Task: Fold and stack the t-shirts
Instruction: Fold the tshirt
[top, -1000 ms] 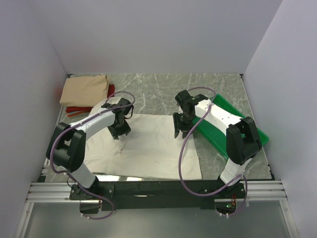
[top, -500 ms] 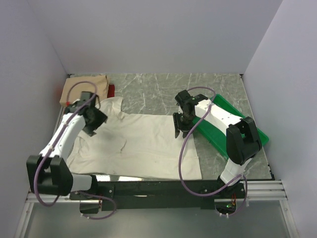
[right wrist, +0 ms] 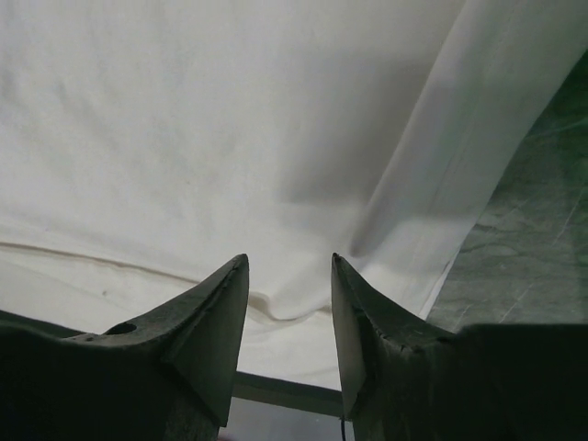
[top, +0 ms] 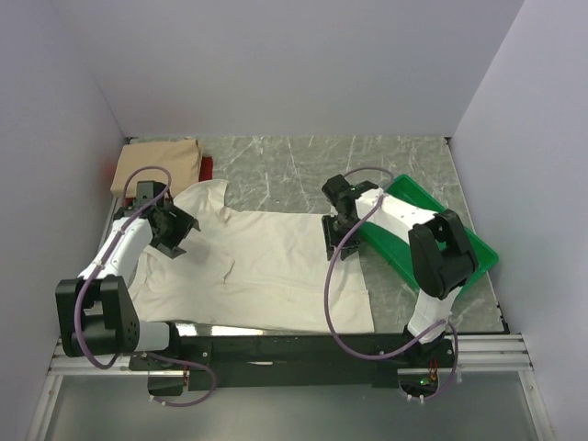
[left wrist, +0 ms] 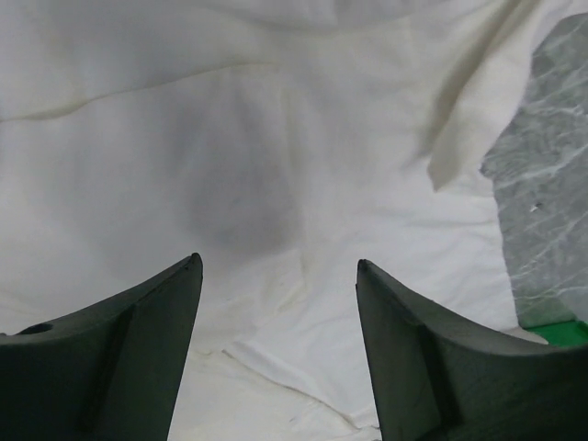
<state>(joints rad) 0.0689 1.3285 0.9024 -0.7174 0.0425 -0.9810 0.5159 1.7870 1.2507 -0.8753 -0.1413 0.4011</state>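
Top view, count: three t-shirts, one tray and two claws on a grey marbled table (top: 294,165).
Top view, cream t-shirt (top: 266,266): one, spread open across the near half of the table, collar and sleeves toward the left edge, hem toward the right.
Top view, tan t-shirt (top: 161,165): one, folded, in the far left corner.
Top view, red t-shirt (top: 206,167): one, lying under the tan one, only a sliver showing at its right side.
Top view, green tray (top: 464,253): one, set at an angle along the right edge, partly under the right arm.
Top view, left claw (top: 176,246): over the sleeve end of the cream shirt, near the left edge.
Top view, right claw (top: 331,250): over the hem end of the cream shirt, just beside the tray.
Left wrist view, left claw (left wrist: 277,262): two dark fingers (left wrist: 138,349) spread wide, nothing between them, rumpled cream cloth (left wrist: 230,138) beneath and bare table (left wrist: 542,202) at right.
Right wrist view, right claw (right wrist: 288,260): fingers (right wrist: 207,340) parted with a clear gap, no cloth pinched, pointing at smooth cream fabric (right wrist: 184,119) whose edge meets the table (right wrist: 524,230) at right.
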